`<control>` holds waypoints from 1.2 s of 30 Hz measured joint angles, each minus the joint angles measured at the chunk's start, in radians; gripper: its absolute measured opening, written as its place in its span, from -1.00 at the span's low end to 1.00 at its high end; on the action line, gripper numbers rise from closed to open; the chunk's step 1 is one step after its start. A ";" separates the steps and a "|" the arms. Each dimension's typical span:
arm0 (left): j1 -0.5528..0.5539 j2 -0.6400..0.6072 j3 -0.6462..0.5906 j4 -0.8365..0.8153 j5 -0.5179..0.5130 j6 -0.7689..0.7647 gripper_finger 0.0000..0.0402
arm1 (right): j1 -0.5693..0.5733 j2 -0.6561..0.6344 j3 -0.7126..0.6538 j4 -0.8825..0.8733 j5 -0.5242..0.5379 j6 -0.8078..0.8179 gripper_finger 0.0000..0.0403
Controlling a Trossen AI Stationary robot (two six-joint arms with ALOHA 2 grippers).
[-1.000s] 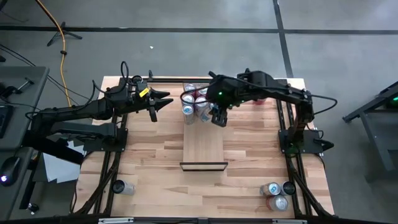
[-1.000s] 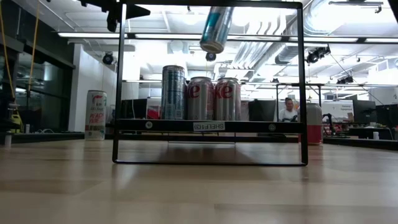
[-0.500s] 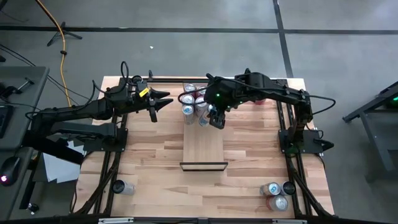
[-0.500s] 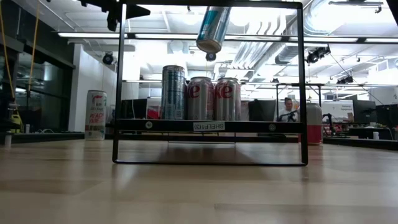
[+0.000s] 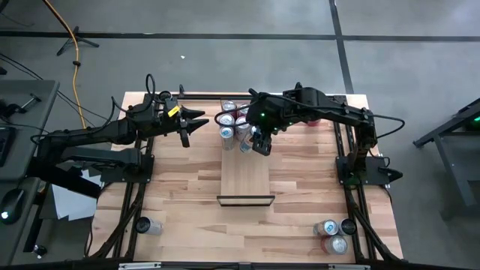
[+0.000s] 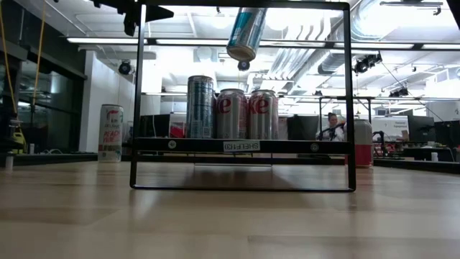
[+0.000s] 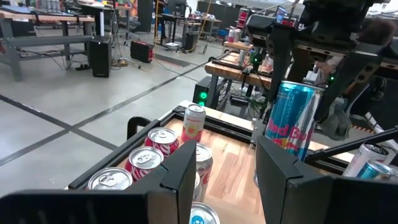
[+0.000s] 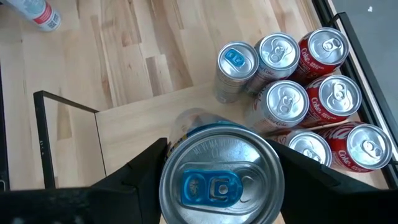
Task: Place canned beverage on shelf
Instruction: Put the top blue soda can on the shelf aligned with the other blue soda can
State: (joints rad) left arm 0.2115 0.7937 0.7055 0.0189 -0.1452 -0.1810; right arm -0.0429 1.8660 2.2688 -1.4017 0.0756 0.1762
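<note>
Can [image 6: 245,32] shifted; label only low.

Overhead, table-level, two wrist views

I see the shelf [image 5: 246,180] mid-table, cans [image 5: 233,120] clustered on its far end, my right gripper [image 5: 257,140] above them with a tilted can [image 6: 246,32], left gripper [image 5: 187,123] off to the left

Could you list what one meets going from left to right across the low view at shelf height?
Pink can standing apart on the table → tall silver can → two red-lettered cans side by side → person in the room behind. All three cans stand on the shelf.
</note>
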 joint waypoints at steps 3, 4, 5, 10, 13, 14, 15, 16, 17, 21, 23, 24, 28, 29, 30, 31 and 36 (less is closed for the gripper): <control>0.000 0.000 0.000 0.000 0.000 0.000 -0.46 | 0.000 0.000 0.000 0.000 0.000 -0.001 0.09; 0.000 0.000 0.000 0.000 0.000 0.000 -0.46 | 0.000 0.000 0.000 0.000 0.000 -0.001 0.09; 0.000 0.000 0.000 0.000 0.000 0.000 -0.46 | 0.000 0.000 0.000 0.000 -0.001 -0.002 0.09; 0.000 0.000 0.000 0.000 0.000 0.000 -0.46 | 0.000 0.000 -0.001 0.000 -0.001 -0.024 0.09; 0.000 0.000 0.000 0.000 0.000 0.000 -0.46 | 0.000 0.000 -0.001 0.000 -0.001 -0.028 0.09; 0.000 0.000 0.000 0.000 0.000 0.000 -0.46 | 0.000 0.000 -0.001 0.000 -0.001 -0.029 0.09; 0.000 0.000 0.000 0.000 0.000 0.000 -0.46 | 0.000 0.000 -0.001 0.000 -0.001 -0.033 0.09; 0.000 0.000 0.000 0.000 0.000 0.000 -0.46 | 0.000 0.000 -0.001 0.000 -0.001 -0.040 0.09; 0.000 0.000 0.000 0.000 0.000 0.000 -0.46 | 0.000 0.000 -0.001 0.000 0.000 -0.046 0.09; 0.000 0.000 0.000 0.000 0.000 0.000 -0.46 | 0.000 0.000 -0.001 0.000 0.003 -0.066 0.09; 0.000 0.000 0.000 0.000 0.000 0.000 -0.46 | 0.000 0.008 -0.001 0.000 0.019 -0.078 0.09; 0.000 0.000 0.000 0.000 0.000 0.000 -0.46 | 0.000 0.016 -0.001 -0.005 0.025 -0.086 0.09; 0.000 0.013 0.001 -0.001 0.000 -0.003 -0.46 | 0.006 0.079 -0.002 -0.013 0.032 -0.158 0.09; 0.000 0.017 0.001 -0.005 0.000 -0.011 -0.46 | 0.010 0.095 -0.002 -0.007 0.041 -0.177 0.09; 0.000 0.021 0.001 -0.002 0.000 -0.022 -0.46 | 0.013 0.111 -0.002 -0.001 0.053 -0.191 0.09; 0.000 0.025 0.001 0.000 0.000 -0.030 -0.46 | 0.017 0.125 -0.002 0.006 0.070 -0.204 0.09; 0.000 0.054 0.001 -0.001 0.002 -0.051 -0.46 | 0.019 0.188 -0.002 0.032 0.141 -0.230 0.09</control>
State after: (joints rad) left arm 0.2115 0.8474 0.7067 0.0175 -0.1431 -0.2317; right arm -0.0235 2.0544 2.2669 -1.3693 0.2165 -0.0538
